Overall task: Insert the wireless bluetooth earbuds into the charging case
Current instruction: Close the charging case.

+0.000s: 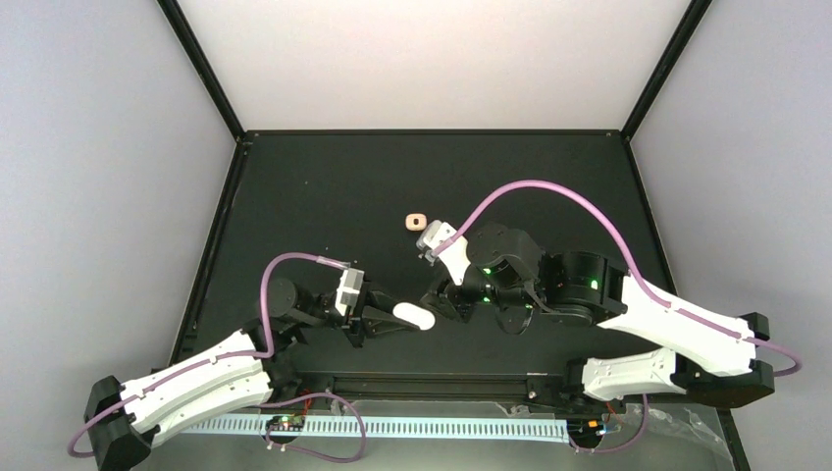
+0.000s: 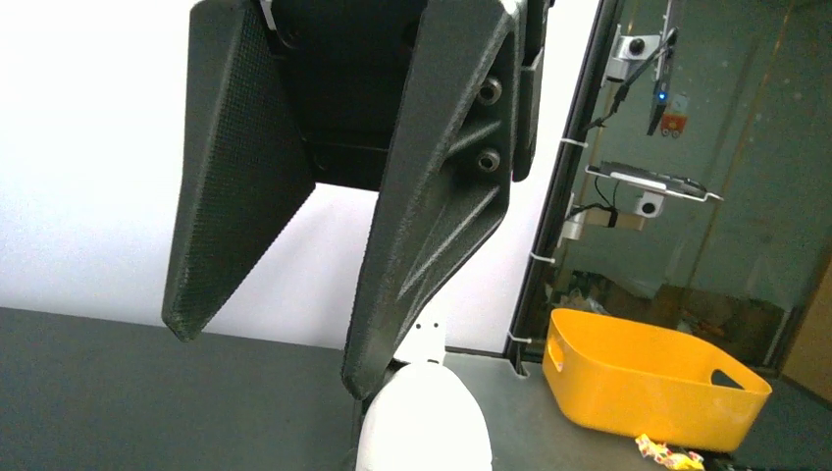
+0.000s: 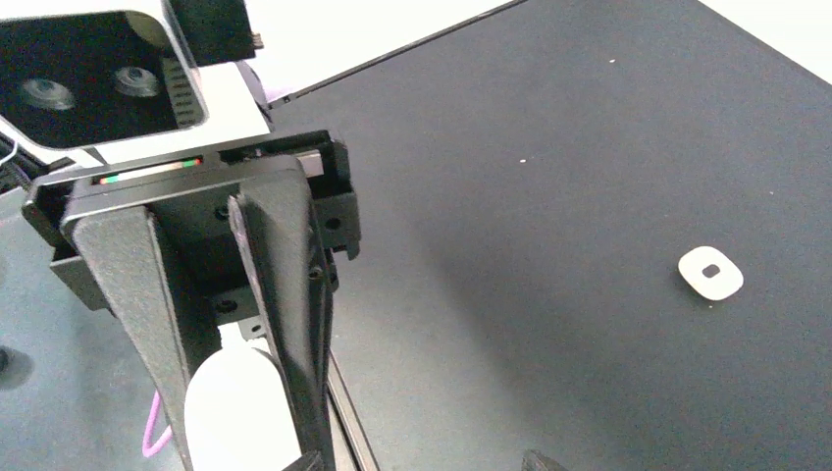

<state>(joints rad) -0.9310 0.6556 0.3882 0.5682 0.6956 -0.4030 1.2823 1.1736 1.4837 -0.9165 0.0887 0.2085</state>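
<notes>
The white charging case (image 2: 424, 422) has its lid (image 2: 428, 339) shut. It sits between the tips of the left fingers. My left gripper (image 2: 275, 355) holds it between its pads. In the top view the case (image 1: 416, 317) sticks out from my left gripper (image 1: 383, 319) towards my right gripper (image 1: 439, 299). In the right wrist view the case (image 3: 235, 412) shows at the lower left. Only the right gripper's (image 3: 420, 461) two tips show there, wide apart and empty. No earbud is visible.
A small cream rounded piece with a dark centre (image 1: 415, 222) lies on the black mat behind the grippers, also in the right wrist view (image 3: 710, 273); I cannot tell what it is. A yellow bin (image 2: 652, 378) sits beyond the table's frame post (image 2: 559, 196).
</notes>
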